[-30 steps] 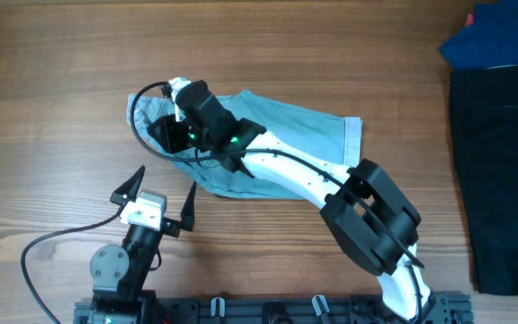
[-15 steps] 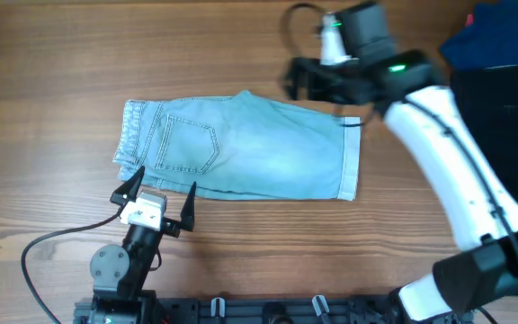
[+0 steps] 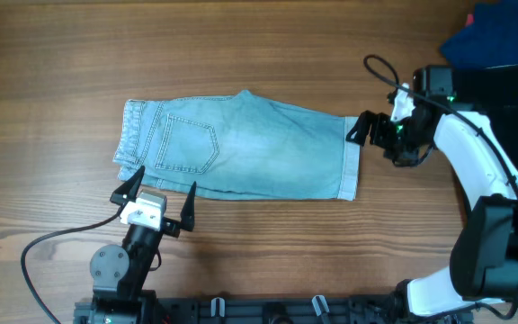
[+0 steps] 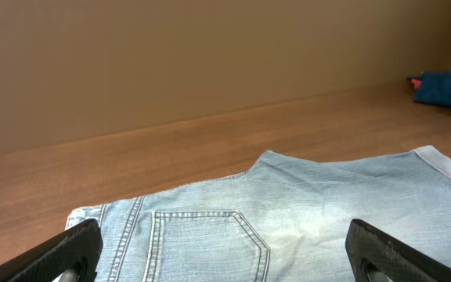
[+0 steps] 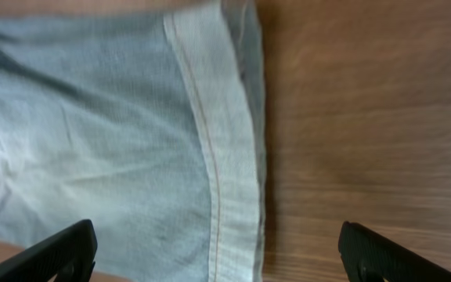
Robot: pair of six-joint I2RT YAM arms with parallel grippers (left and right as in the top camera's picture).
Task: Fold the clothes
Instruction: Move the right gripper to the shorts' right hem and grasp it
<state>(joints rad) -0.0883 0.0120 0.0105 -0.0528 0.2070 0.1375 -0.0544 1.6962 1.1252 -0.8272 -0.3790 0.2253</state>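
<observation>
Now right arm point(image 3: 471, 155) has swung to the shorts point(image 3: 241, 148) hem; both jaws wide.

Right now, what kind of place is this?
Probably a robot test bench, not a home: left arm and right arm at a wooden table, denim shorts folded in half lengthwise, spare clothes piled aside.

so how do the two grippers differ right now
The left gripper sits at the lower edge of the shorts, near the waistband end; the right gripper is over the hem at the opposite end. The left gripper points across the shorts from the near side; the right gripper points along them from the hem side. Both are open, and neither holds any cloth.
</observation>
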